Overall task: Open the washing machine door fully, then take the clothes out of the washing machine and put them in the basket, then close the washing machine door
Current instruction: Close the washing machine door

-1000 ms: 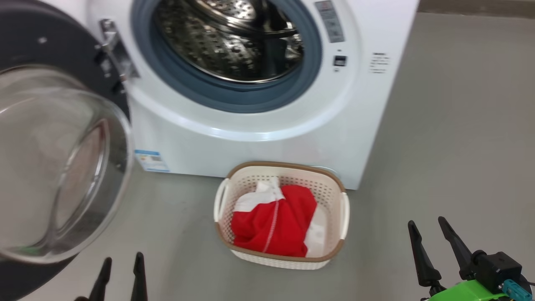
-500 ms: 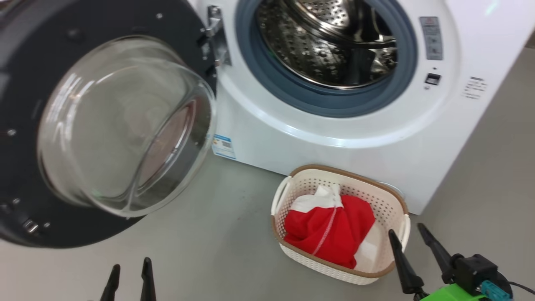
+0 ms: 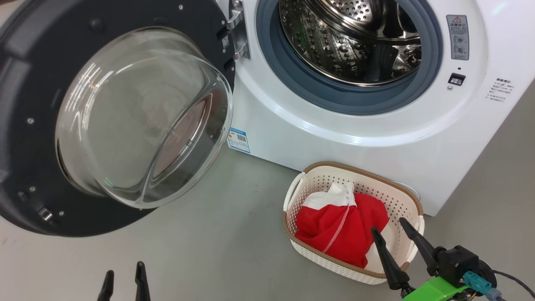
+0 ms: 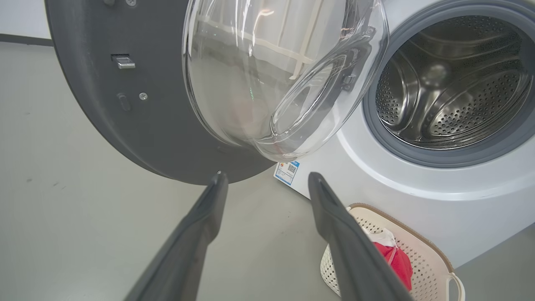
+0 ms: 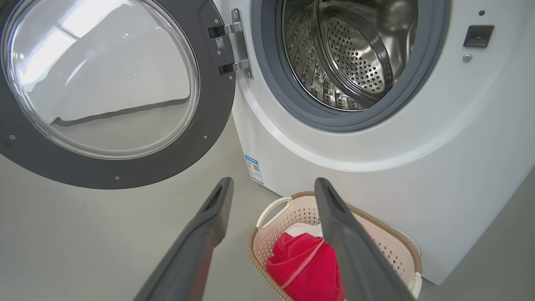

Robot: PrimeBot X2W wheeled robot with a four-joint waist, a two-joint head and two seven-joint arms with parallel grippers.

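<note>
The washing machine (image 3: 334, 138) stands with its steel drum (image 3: 355, 37) bare. Its door (image 3: 25, 83) hangs wide open to the left, glass bowl (image 3: 138, 117) bulging toward me. Red and white clothes (image 3: 342, 234) lie in the cream basket (image 3: 397, 200) on the floor in front of the machine. My left gripper (image 3: 124, 274) is open low at the bottom left, below the door, holding nothing. My right gripper (image 3: 388, 223) is open over the basket's near right corner, empty. The door (image 4: 125, 104), basket (image 4: 418, 251), drum (image 5: 355, 54) and clothes (image 5: 301, 267) also appear in the wrist views.
Grey floor (image 3: 217, 251) stretches between the open door and the basket. A blue label sticker (image 3: 238, 140) sits on the machine's lower left front. The door hinge (image 3: 236, 29) is at the top, left of the opening.
The head camera has swung left, so the machine, door and basket slid right in view. The right gripper now overlaps the basket's near right corner. Both grippers stay open.
</note>
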